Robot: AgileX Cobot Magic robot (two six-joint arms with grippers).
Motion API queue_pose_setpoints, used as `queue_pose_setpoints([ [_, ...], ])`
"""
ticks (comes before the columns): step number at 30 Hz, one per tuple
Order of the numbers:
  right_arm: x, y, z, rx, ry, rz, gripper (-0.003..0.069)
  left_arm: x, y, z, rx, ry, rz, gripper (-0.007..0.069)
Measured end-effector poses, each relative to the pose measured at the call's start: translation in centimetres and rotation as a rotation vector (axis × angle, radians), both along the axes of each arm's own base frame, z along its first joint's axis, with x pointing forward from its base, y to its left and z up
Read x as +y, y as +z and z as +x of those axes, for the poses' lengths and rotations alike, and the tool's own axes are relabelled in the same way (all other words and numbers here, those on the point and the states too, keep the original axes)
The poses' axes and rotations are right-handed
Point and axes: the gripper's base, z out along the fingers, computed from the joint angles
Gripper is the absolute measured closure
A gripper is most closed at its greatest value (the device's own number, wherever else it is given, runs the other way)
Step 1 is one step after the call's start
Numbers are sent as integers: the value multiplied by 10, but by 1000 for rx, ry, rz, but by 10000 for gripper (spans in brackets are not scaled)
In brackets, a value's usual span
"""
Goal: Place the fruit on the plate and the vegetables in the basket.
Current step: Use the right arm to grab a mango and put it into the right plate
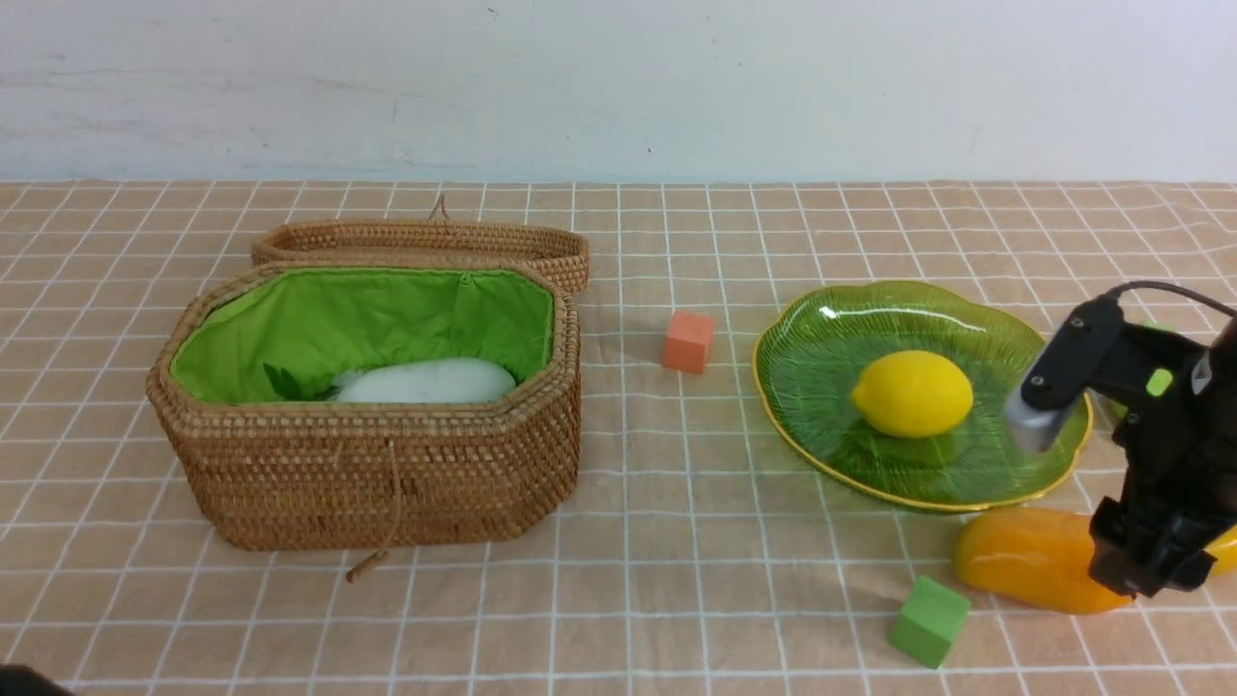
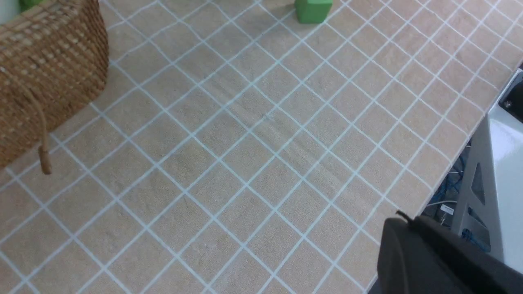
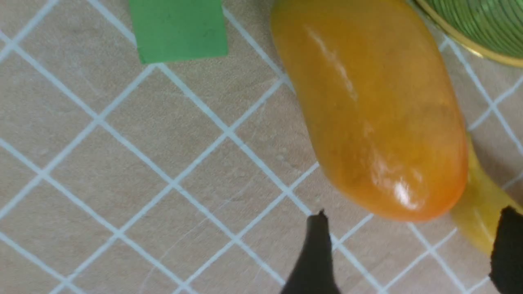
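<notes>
The wicker basket (image 1: 367, 474) stands open at the left, and a white radish (image 1: 425, 382) lies on its green lining. A lemon (image 1: 911, 393) rests on the green glass plate (image 1: 821, 329). Just in front of the plate an orange-yellow mango (image 1: 1024, 559) lies on the cloth, with a banana (image 1: 1225, 549) peeking out behind it. My right gripper (image 1: 1150, 570) hovers over the mango's right end. In the right wrist view it (image 3: 414, 214) is open, its fingers apart short of the mango (image 3: 367, 102) and one tip over the banana (image 3: 478, 204). My left gripper (image 2: 402, 220) is shut and empty near the table's front edge.
A green cube (image 1: 930, 621) sits left of the mango, and an orange-pink cube (image 1: 688, 340) lies between basket and plate. The basket's lid (image 1: 425, 242) lies open behind it, and its cord (image 1: 387, 522) hangs down the front. The table's edge (image 2: 445, 175) runs close to the left gripper.
</notes>
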Motion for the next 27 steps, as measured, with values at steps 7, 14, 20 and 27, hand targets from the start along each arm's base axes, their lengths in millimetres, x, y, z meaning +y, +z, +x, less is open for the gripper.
queue_pose_setpoints([
  [7, 3, -32, 25, -32, 119, -39, 1, 7, 3, -7, -59, -25, -17, 638],
  [14, 1, -62, 36, 27, 161, -91, 9, 6, 3, -7, -62, -24, -20, 638],
  [20, 3, -67, 38, 49, 155, -81, 50, 6, 3, -7, -61, -24, -20, 638],
  [27, 3, -67, 33, 99, 143, -74, 54, 6, 3, -7, -61, -24, -21, 638],
])
